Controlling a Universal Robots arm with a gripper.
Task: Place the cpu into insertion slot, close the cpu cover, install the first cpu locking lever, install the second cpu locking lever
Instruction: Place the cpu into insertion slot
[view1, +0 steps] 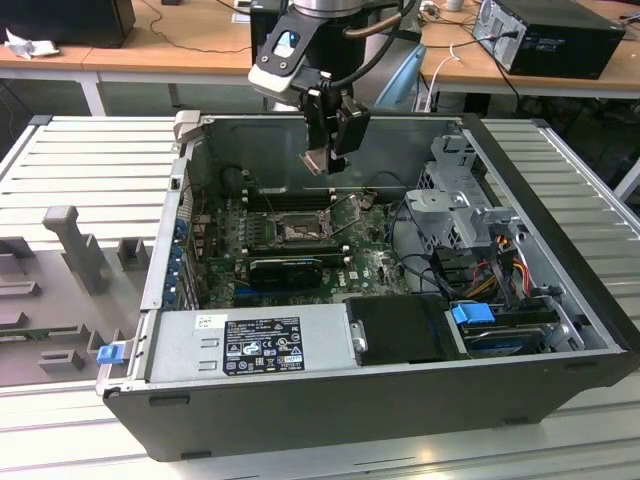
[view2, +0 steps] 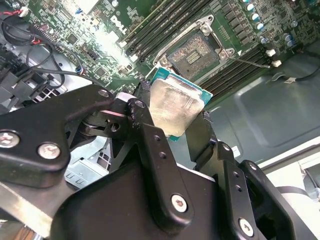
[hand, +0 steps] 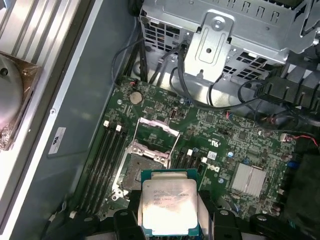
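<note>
The gripper (view1: 325, 160) is hanging above the open case (view1: 560, 300). Its 2 fingers (view2: 145, 130) are pinching the cpu (view2: 176, 106) by opposite edges, and the metal top is showing in both wrist views. The cpu is hovering over the motherboard (view1: 375, 262), well apart from the slot (hand: 136, 169), which is lying bare with its contacts exposed. The cover (hand: 159, 129) seems to be standing swung open at 1 edge of the slot, though its angle is hard to judge. Black memory slots (hand: 107, 155) are running alongside.
</note>
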